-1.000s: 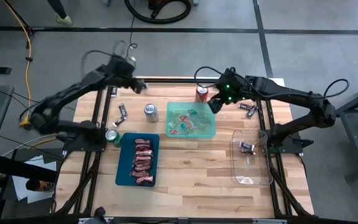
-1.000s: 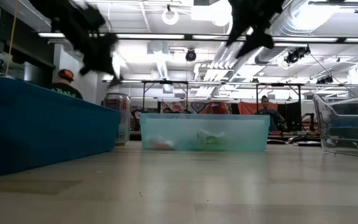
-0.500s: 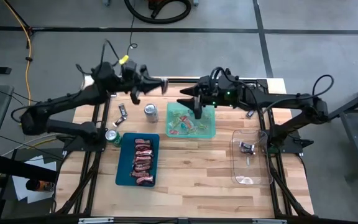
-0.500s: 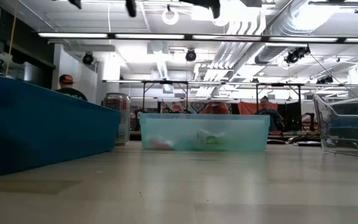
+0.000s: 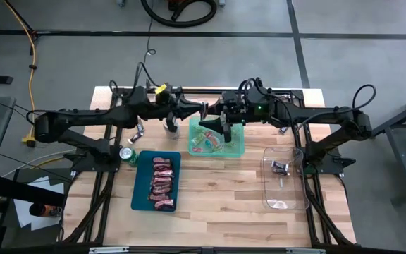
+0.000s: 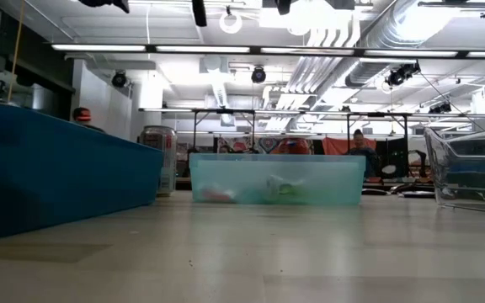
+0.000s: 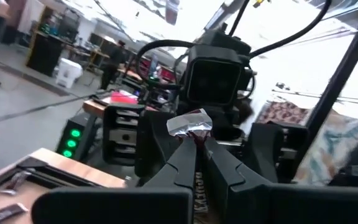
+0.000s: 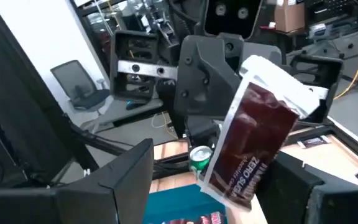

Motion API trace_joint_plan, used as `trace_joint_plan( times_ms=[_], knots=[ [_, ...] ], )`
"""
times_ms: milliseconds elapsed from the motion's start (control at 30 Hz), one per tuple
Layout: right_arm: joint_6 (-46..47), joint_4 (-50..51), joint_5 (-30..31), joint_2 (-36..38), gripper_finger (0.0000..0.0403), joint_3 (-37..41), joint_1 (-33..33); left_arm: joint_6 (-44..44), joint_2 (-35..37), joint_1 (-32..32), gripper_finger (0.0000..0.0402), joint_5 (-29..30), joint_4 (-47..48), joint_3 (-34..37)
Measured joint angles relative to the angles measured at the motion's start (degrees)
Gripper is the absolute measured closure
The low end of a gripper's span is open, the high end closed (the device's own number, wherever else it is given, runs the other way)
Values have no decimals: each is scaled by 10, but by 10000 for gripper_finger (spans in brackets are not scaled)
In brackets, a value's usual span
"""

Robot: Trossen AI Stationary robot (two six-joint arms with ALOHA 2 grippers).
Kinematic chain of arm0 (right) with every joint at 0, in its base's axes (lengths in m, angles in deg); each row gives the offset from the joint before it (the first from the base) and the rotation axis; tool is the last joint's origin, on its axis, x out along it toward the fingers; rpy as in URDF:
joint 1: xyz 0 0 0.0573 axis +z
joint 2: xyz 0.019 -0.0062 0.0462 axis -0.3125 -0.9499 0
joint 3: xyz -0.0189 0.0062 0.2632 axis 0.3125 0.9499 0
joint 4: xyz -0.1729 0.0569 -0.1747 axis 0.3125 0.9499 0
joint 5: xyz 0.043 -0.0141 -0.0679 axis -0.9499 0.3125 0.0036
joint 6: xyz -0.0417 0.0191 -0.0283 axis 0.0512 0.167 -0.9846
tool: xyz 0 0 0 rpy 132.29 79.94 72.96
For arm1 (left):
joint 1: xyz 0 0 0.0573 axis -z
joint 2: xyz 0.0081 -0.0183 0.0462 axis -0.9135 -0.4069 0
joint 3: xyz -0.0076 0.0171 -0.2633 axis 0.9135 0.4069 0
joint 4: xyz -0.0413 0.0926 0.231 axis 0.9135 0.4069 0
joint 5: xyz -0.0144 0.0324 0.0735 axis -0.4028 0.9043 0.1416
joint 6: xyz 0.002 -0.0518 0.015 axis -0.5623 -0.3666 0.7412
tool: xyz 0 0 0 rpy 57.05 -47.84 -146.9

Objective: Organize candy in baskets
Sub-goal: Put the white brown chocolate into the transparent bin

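**High view: a dark red candy is presented between two grippers above the green basket**

The left gripper is seen raised over the table's far side, its fingers closed on a dark red wrapped candy, whose crimped end is pinched at the fingertips. The right gripper is met facing it, just beside it, with its fingers spread wide on either side of the candy and nothing gripped; both are held above the far-left edge of the translucent light green basket. A few bright-wrapped candies are seen lying inside that basket.

The dark teal basket is placed nearer the front, left of centre, and a column of red-wrapped candies is laid in it. The clear basket is set at the right, with one dark candy in it. A loose dark candy is left on the wood by the left arm. A green soda can is stood just beside the teal basket's far-left corner, and a silver can is shown in the low view between the teal and green baskets
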Motion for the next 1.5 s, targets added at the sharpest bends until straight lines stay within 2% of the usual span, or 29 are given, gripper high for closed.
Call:
trace_joint_plan(
  times_ms=[233, 333, 433, 567, 633, 767, 867, 967, 1100, 1200, 1300, 1500],
  knots=[
    [1, 24, 0, 0, 161, 0, -4, 29, -4, 5, 401, 18, -10, 0],
    [0, 30, 0, 0, 179, 0, -7, 30, -4, 0, 401, 18, -9, 0],
    [0, 30, 0, 0, 231, 0, -13, 34, -4, -3, 401, 16, -9, 0],
    [1, 40, 0, 3, 351, 0, -25, 34, -4, -7, 401, 14, -9, 0],
    [-1, 44, 0, 7, 387, 0, -31, 32, -2, -7, 397, 14, -7, 0],
    [-2, 59, 0, 23, 387, 0, -41, -1, -1, -16, 376, 13, -3, 0],
    [-18, 93, 8, 46, 396, 0, -50, -44, 12, -38, 345, -21, 16, 0],
    [-20, 172, 27, 80, 396, 0, -62, -46, 44, -66, 303, -47, 77, 0],
    [-9, 342, 56, 137, 398, 0, -63, 1, 93, -106, 253, -50, 185, 0],
    [32, 489, 72, 168, 400, 0, -31, 27, 115, -130, 227, -49, 249, 0],
    [96, 609, 105, 184, 400, 7, 35, 21, 119, -143, 213, -49, 275, 0],
    [309, 639, 113, 234, 402, 125, 215, 10, 117, -146, 206, -49, 275, 0]
  ],
)
